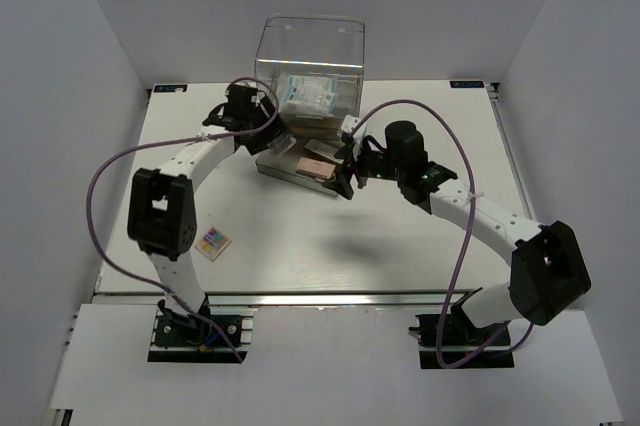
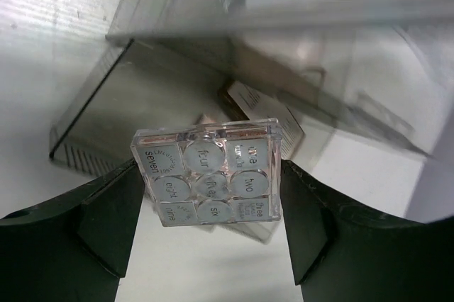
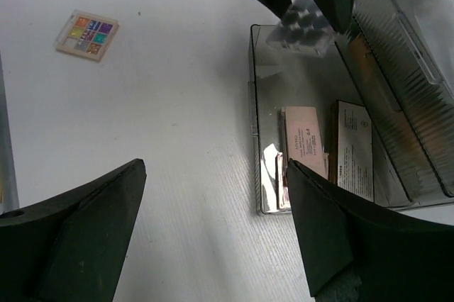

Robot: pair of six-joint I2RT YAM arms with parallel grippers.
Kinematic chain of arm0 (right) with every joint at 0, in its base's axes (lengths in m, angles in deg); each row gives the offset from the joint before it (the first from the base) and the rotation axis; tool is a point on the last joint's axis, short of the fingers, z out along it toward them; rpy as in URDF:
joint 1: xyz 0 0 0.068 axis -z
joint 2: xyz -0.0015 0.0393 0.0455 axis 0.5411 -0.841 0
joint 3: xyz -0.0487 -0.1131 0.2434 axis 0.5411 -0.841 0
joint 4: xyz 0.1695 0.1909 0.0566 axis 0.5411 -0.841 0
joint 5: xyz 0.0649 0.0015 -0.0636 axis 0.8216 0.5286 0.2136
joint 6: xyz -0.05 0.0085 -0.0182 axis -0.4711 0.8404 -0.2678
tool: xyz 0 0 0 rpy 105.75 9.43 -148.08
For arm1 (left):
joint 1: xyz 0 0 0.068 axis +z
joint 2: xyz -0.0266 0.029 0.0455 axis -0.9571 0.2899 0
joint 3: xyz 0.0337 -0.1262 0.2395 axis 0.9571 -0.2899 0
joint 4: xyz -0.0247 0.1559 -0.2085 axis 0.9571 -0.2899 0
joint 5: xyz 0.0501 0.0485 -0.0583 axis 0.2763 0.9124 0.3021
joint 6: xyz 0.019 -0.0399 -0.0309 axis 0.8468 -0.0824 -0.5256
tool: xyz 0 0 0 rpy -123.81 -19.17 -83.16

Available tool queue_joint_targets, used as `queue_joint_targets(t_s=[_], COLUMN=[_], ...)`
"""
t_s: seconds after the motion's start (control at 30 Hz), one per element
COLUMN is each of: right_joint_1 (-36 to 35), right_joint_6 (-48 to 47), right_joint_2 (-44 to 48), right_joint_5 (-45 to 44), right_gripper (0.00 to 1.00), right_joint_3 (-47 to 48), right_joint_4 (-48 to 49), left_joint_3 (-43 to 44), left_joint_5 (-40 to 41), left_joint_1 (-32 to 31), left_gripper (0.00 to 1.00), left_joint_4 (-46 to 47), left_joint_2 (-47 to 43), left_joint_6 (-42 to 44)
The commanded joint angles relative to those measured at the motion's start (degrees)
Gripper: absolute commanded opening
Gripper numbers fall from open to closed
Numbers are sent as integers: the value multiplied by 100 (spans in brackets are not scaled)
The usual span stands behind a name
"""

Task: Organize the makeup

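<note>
While the left gripper (image 2: pixel 213 211) pinches the white palette (image 2: pixel 206 173) over the open drawer (image 3: pixel 253 114) near the counter's far edge, the right gripper (image 3: pixel 213 203) hangs spread beside that drawer.

White links and black joint housings form the left arm (image 1: pixel 190 159) and right arm (image 1: pixel 472 212); a purple cable (image 1: pixel 91 196) trails behind each jaw pair; fingers (image 2: pixel 106 217) are matte black wedges

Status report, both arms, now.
Left gripper shut on round-pan palette over open drawer. Right gripper open, empty. Multicoloured palette out on table. No obstruction seen.
</note>
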Motion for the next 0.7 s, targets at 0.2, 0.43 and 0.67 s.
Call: queue_joint_targets(t_s=[0.2,0.43,0.67], right_joint_1=[37,37,37], right_joint_6=[-109,-452,-567], right_joint_2=[363,248,99], right_joint_5=[36,440,625], right_gripper=[86,89,89], right_joint_3=[-136,-48,110], right_joint_4=[14,-346,-531], left_joint_3=[1181,1058,901], left_joint_5=[403,394,341], left_joint_1=[-97,-115,-115], left_gripper=[71,79,98], left_joint_4=[-653,-600,-802], left_joint_2=[1002,633,299], left_joint_6=[476,555,722])
